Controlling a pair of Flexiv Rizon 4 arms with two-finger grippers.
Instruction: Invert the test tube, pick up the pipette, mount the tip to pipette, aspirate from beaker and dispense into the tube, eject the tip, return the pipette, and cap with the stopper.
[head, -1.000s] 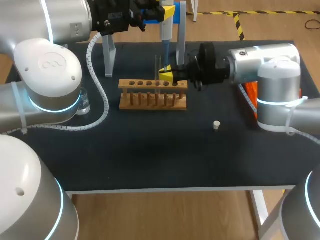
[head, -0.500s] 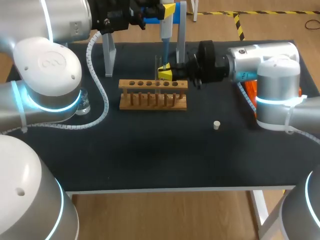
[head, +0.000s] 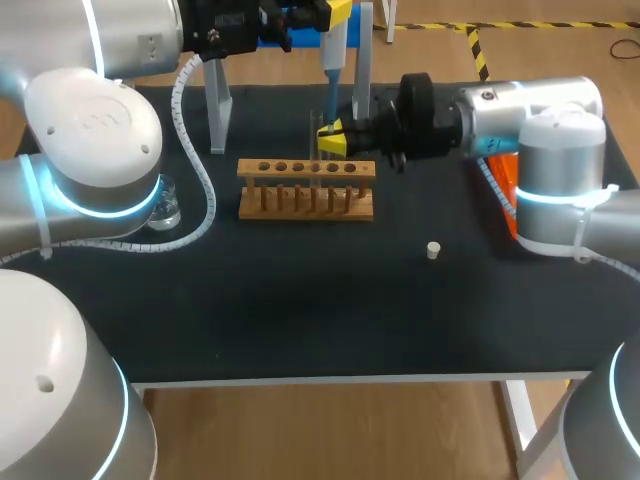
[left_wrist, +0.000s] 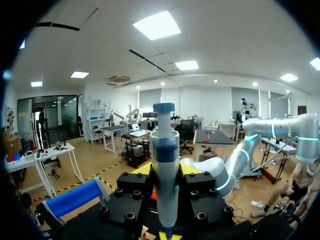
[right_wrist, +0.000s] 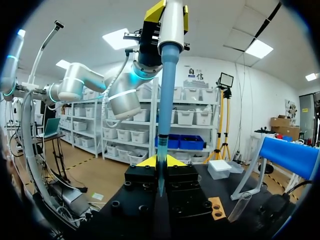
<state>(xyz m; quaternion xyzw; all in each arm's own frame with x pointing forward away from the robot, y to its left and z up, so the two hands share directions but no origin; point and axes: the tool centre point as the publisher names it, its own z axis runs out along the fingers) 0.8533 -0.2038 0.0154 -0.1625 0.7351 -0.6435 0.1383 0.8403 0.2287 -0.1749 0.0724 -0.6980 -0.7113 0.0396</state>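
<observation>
Above the rack (head: 306, 190) by the table's (head: 300, 320) far edge, your left gripper (head: 336, 14) clamped the pipette (head: 333, 55) vertical, tip pointing down at the small clear pipette tip clamped in your right gripper (head: 333, 140)

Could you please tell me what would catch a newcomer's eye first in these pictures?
The pipette stands out first: the left gripper holds it upright at the back of the table, its blue tip pointing down at the small clear pipette tip gripped by the right gripper just above the rack. A small stopper lies alone on the table, right of the rack.
</observation>
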